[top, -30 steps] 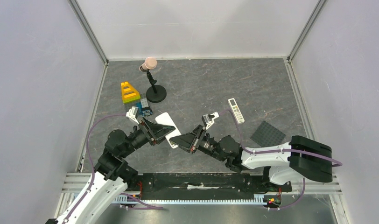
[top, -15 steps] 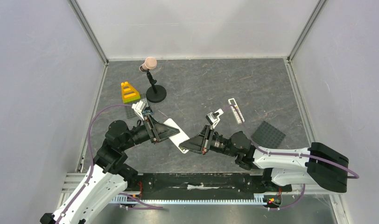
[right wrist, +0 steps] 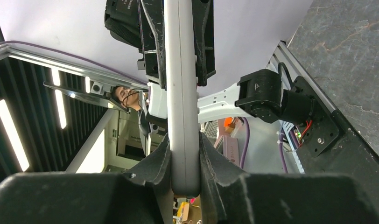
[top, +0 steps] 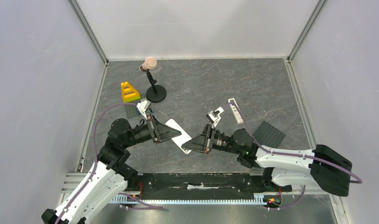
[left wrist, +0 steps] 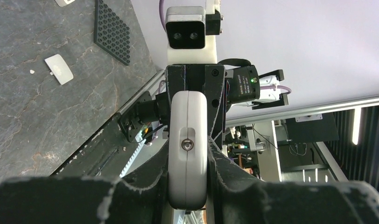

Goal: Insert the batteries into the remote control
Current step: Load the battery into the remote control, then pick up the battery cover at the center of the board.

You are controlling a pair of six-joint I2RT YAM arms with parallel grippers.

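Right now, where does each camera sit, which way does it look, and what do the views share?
Top external: above and behind the arms, looking down on the table; both arms show, left gripper and right gripper on the remote.
Left wrist: on the left arm, looking along the left fingers at the right arm.
Right wrist: on the right arm, looking along the right fingers at the left arm.
Shared: all three show the remote, gripped from both ends.
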